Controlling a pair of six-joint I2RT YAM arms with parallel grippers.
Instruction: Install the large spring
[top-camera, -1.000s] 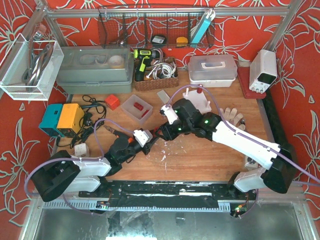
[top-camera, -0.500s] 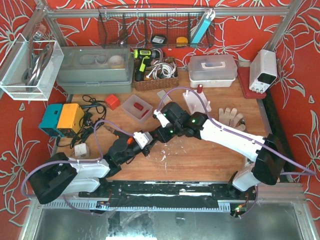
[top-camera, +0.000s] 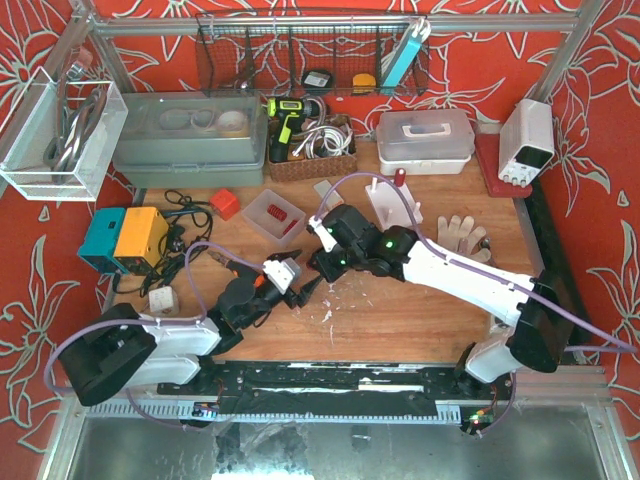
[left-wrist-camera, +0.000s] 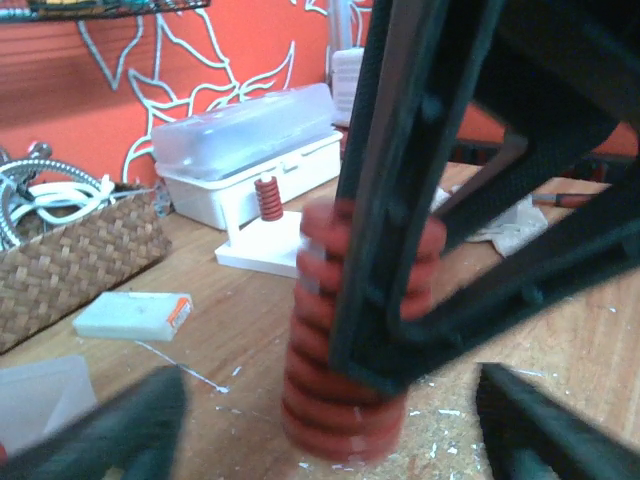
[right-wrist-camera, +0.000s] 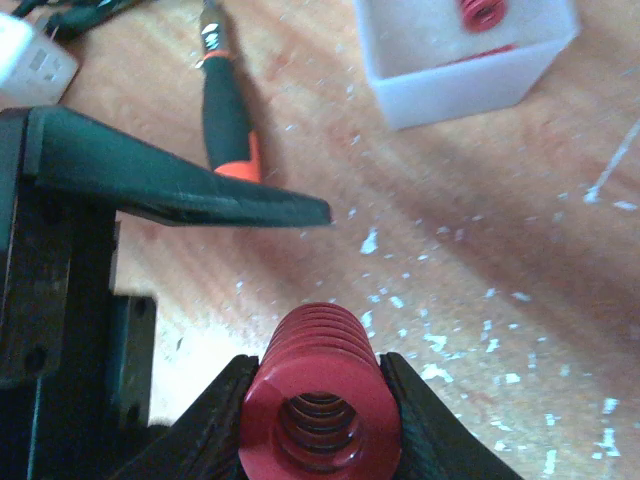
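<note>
The large spring (right-wrist-camera: 320, 345) is a thick red coil, and my right gripper (right-wrist-camera: 318, 398) is shut on its upper end, one black finger on each side. In the left wrist view the spring (left-wrist-camera: 335, 395) stands upright well above the wooden table, with the right gripper's black fingers (left-wrist-camera: 400, 190) across its top. My left gripper (left-wrist-camera: 335, 440) is open, its two fingers spread wide on either side of the coil and not touching it. From above, both grippers meet at mid-table (top-camera: 312, 275). A white post fixture (left-wrist-camera: 262, 245) carrying a small red spring (left-wrist-camera: 267, 198) stands behind.
A white tray (top-camera: 275, 215) with small red springs sits left of the grippers. A screwdriver (right-wrist-camera: 228, 110) lies near it. Gloves (top-camera: 462, 237), a wicker basket (top-camera: 310, 160), a lidded white box (top-camera: 425, 140) and a teal-orange box (top-camera: 125, 238) ring the work area.
My right gripper has moved in from the right and shut on the large spring. My left gripper, shut on the spring before, has opened and let go of it.
</note>
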